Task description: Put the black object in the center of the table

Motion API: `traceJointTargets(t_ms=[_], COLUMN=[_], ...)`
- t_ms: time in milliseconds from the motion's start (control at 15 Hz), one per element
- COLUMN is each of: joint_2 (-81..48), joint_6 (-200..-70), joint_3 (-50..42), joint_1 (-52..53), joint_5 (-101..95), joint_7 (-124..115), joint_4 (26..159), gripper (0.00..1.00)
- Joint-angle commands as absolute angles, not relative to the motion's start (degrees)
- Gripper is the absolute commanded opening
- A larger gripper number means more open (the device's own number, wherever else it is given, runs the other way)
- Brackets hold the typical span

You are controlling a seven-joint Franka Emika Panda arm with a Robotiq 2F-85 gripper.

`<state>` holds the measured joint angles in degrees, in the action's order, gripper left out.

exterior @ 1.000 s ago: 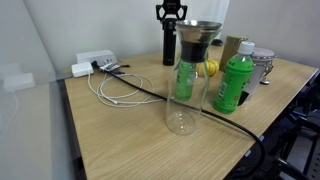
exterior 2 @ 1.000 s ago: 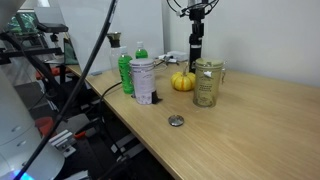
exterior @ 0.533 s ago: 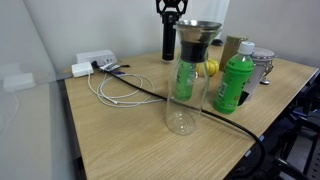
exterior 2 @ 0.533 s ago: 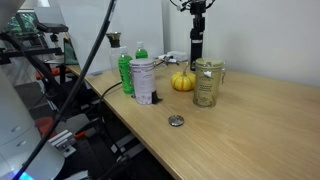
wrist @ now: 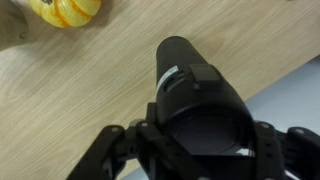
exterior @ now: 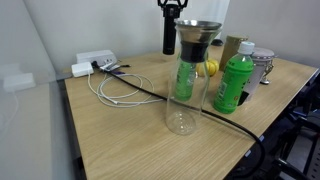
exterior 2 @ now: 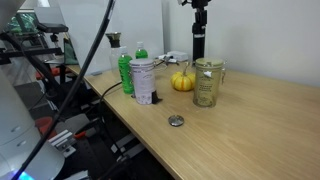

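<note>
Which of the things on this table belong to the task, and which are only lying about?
For the job: black cylinder, held in the gripper; wood table.
Just lying about: glass carafe, green bottle, white cable, yellow pumpkin, small round cap.

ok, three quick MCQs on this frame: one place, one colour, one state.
1. Where is the black object?
A. centre of the table
B. lying by the white cable
C. near the far edge of the table

2. Colour of the bottle beside the glass carafe?
A. green
B. red
C. blue

3. The gripper is:
A. open, empty
B. shut on the black object
C. out of view

Key: C, it is behind the carafe at the back; A, its body is green; B, it is clamped on the cylinder's top.
</note>
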<state>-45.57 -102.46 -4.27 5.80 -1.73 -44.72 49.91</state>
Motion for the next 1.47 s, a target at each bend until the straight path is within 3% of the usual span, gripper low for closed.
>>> traceJointTargets(t_ms=[0, 800, 1400], joint_2=[-45.5, -40.6, -32.7], joint_6=[-99.9, -98.9, -98.6], joint_3=[-4.7, -4.3, -3.6], joint_1=[5.4, 5.6, 6.9], joint_5=[-1.5, -1.8, -1.6], joint_7=[-45.6, -43.7, -41.6], joint_4=[47.6, 48.7, 58.0], gripper=[0.46, 0.46, 0.46])
